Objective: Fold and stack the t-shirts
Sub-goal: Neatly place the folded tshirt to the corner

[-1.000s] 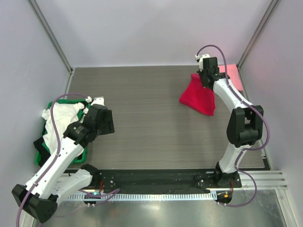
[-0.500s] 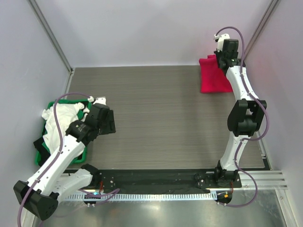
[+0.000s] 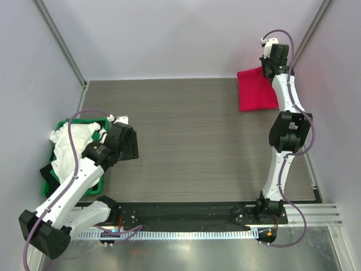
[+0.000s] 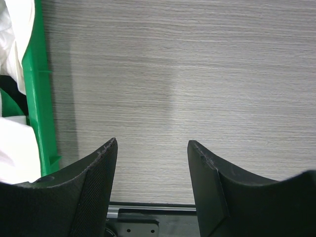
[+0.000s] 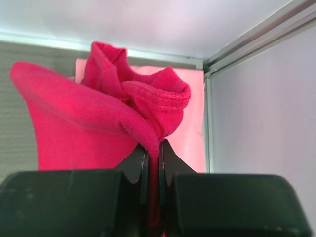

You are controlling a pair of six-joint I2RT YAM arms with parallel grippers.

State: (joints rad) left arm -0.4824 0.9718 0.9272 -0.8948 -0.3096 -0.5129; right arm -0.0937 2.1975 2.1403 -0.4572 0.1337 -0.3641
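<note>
My right gripper (image 3: 270, 69) is shut on a bunched edge of the crimson-red t-shirt (image 3: 256, 90) at the far right corner of the table. In the right wrist view the red cloth (image 5: 94, 118) is pinched between the closed jaws of the gripper (image 5: 154, 148), with the light pink t-shirt (image 5: 186, 123) lying flat beneath it by the corner. The white t-shirt (image 3: 70, 144) is heaped in the green crate (image 3: 93, 188) at the left; it also shows in the left wrist view (image 4: 15, 34). My left gripper (image 3: 131, 148) is open and empty over bare table beside the crate (image 4: 35, 98).
The enclosure walls and a metal corner post (image 5: 256, 39) stand close to the right gripper. A dark cloth (image 3: 48, 174) lies at the crate's left side. The black base rail (image 3: 186, 212) runs along the near edge.
My right gripper has carried the red shirt from the mid-right of the table back into the far right corner, over the pink shirt. The left arm has barely shifted.
</note>
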